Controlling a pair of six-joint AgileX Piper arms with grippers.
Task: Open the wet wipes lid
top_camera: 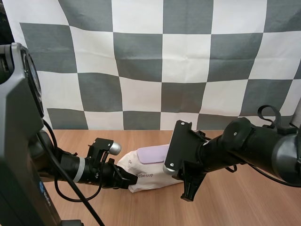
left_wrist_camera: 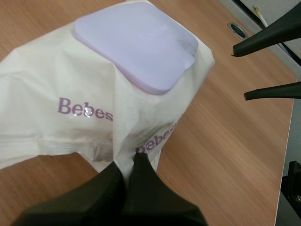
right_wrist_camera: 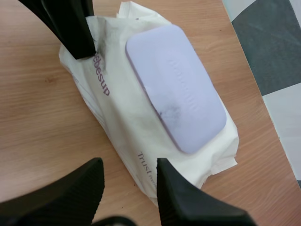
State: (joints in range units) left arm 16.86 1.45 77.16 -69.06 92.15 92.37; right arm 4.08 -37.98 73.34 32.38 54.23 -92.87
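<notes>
- A pack of wet wipes (left_wrist_camera: 56, 80) lies on the wooden tabletop (left_wrist_camera: 221, 155), with its lavender lid (left_wrist_camera: 136, 47) flat and closed on top.
- The left claw (left_wrist_camera: 130, 162) is clenched on a fold of the pack at one end. That thin film could slip or tear free, letting the pack slide.
- The right claw (right_wrist_camera: 128, 165) hangs released and spread, just off the opposite end, touching nothing.
- The lid sits flush, so the right claw may skid across it rather than catch its edge. If the left claw's hold is weak, the whole pack may lift instead.
</notes>
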